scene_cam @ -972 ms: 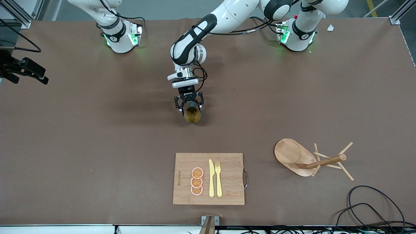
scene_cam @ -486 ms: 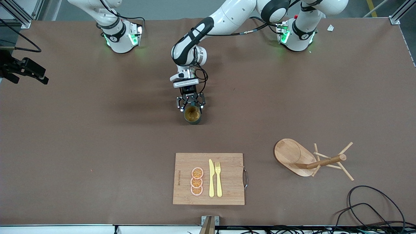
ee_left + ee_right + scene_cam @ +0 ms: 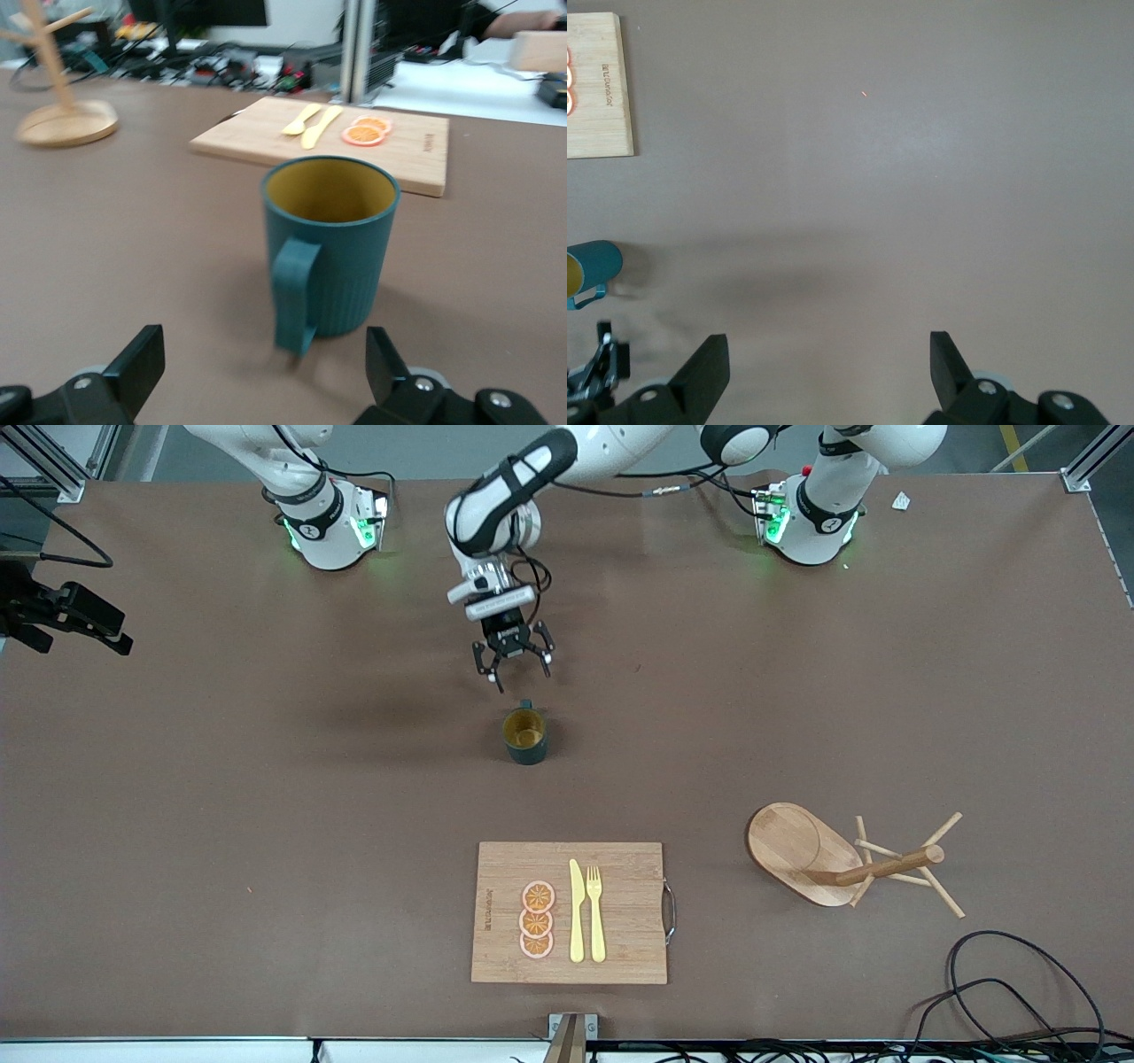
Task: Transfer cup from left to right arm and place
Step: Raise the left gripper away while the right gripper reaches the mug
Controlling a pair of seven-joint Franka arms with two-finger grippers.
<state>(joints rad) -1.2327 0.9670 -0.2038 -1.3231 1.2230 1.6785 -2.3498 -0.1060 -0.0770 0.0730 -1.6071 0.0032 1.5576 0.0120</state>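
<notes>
Here the cup (image 3: pixel 525 736) is seen upright on the table (image 3: pixel 266 797), the left gripper (image 3: pixel 513 664) spread wide drawn back from it on the robots' side; the right gripper (image 3: pixel 829 372) is held wide too.

Brown table (image 3: pixel 221 797) w/ aluminium frame posts (image 3: pixel 1088 465) at corners; black cables (image 3: pixel 1001 992) along near edge.

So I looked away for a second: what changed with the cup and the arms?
The left gripper let go of the cup, opened, and drew back toward the robots' bases. The cup now stands upright and free on the table. The right gripper stayed open, waiting over bare table; the cutting board and mug tree did not move.
</notes>
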